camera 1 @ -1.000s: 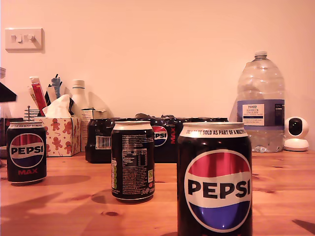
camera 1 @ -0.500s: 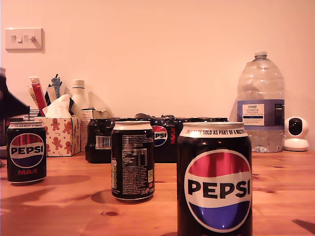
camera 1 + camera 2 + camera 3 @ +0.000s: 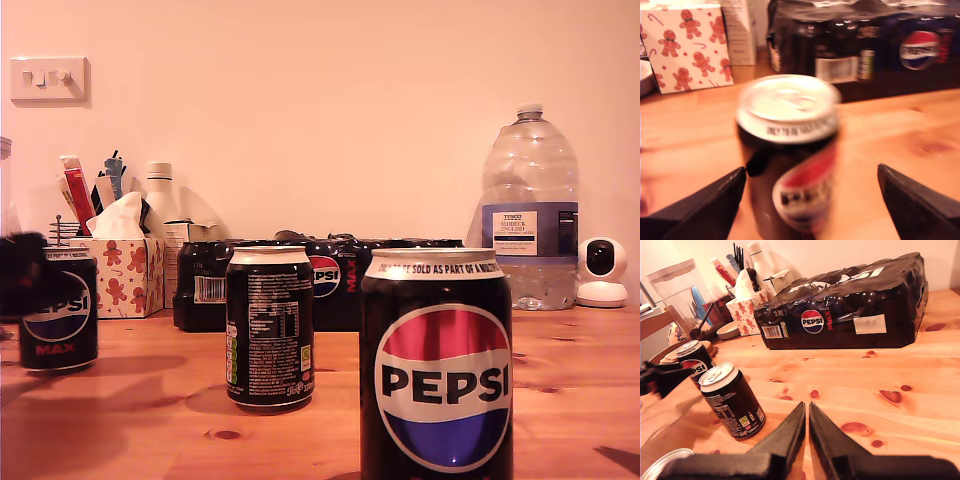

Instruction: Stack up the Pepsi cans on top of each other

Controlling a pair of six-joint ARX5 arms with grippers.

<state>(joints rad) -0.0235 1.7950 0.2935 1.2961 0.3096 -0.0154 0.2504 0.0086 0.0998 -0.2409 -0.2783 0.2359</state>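
My first gripper (image 3: 810, 200) has its jaws spread wide, with a Pepsi can (image 3: 787, 155) standing upright on the table (image 3: 900, 130) between them, tissue box (image 3: 685, 45) and multipack (image 3: 865, 45) beyond it. My second gripper (image 3: 807, 432) has its jaws pressed together on nothing. A second can (image 3: 732, 402) stands just beside it, and a third can (image 3: 437, 365) is nearest the exterior camera.

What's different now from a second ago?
My first hand has come down from above the can at the exterior view's left and now sits open around it, blurred. That can looks slightly shifted and tilted. The middle can, the near can, the multipack and my shut second hand stayed put.
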